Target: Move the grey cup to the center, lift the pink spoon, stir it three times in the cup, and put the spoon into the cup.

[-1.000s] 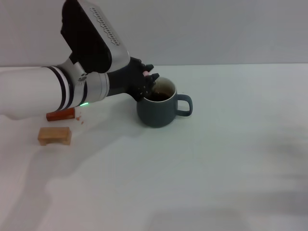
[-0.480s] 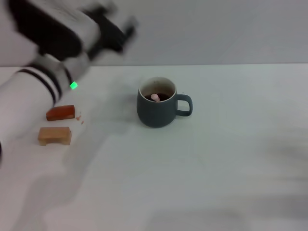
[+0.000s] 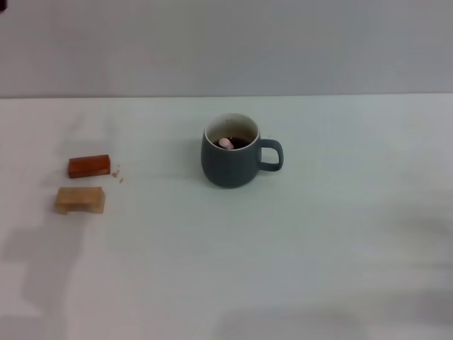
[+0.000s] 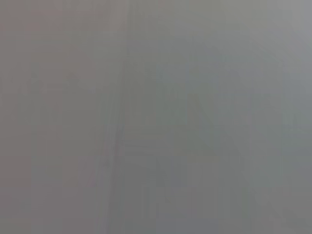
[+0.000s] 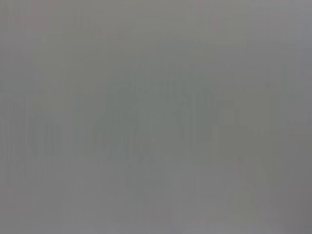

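Now the left arm, which crossed the head view's left side half a second ago, is gone; neither claw is visible, so their state is unknown. Left to right: reddish-brown block (image 3: pixel 90 166) above tan block (image 3: pixel 80 200), open table (image 3: pixel 340 234), then grey cup (image 3: pixel 231 159) mid-table, pink spoon (image 3: pixel 226 143) inside.

Robot body nearly all out of view – dark sliver (image 3: pixel 2 4), top-left corner

Matt ceramic grey cup (image 3: pixel 231 161) (glossy dark liquid inside); wooden blocks (image 3: pixel 81 200) beside it.
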